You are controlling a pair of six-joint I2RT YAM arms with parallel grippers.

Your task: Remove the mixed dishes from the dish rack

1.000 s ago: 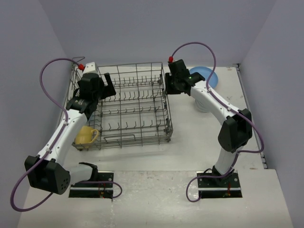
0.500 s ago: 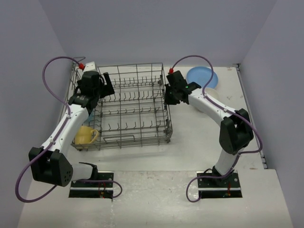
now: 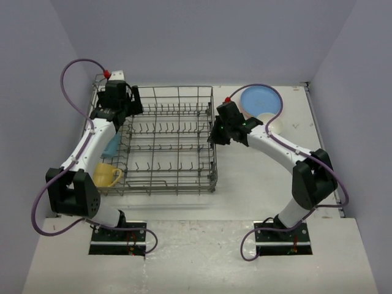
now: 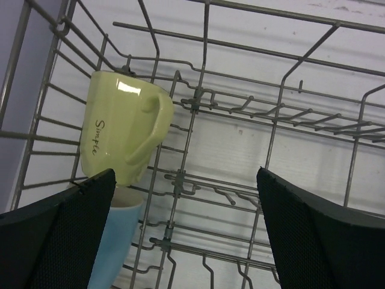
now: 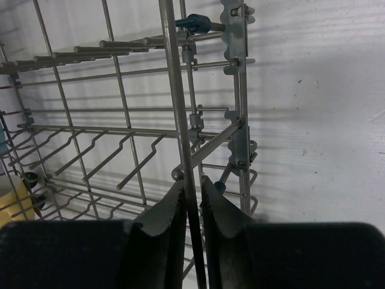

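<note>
The grey wire dish rack (image 3: 214, 160) stands left of centre. My right gripper (image 3: 215, 131) is shut on its right rim wire (image 5: 174, 90), the fingers (image 5: 191, 198) pinching it. My left gripper (image 3: 124, 100) hangs open and empty over the rack's far left corner, above the rack floor (image 4: 185, 180). A pale yellow-green mug (image 4: 117, 129) lies on its side against the left wall. A light blue mug (image 4: 117, 241) lies just below it, also in the top view (image 3: 112, 145). A yellow mug (image 3: 105, 176) sits in the near left corner.
A blue plate (image 3: 260, 101) and a small white bowl (image 3: 270, 122) lie on the table at the far right, behind my right arm. The side walls stand close to the rack's left side and the table's right edge.
My right gripper has moved nearer along the rack's right rim. The rack's right side has shifted slightly left and nearer. My left gripper has moved back towards the far left corner.
</note>
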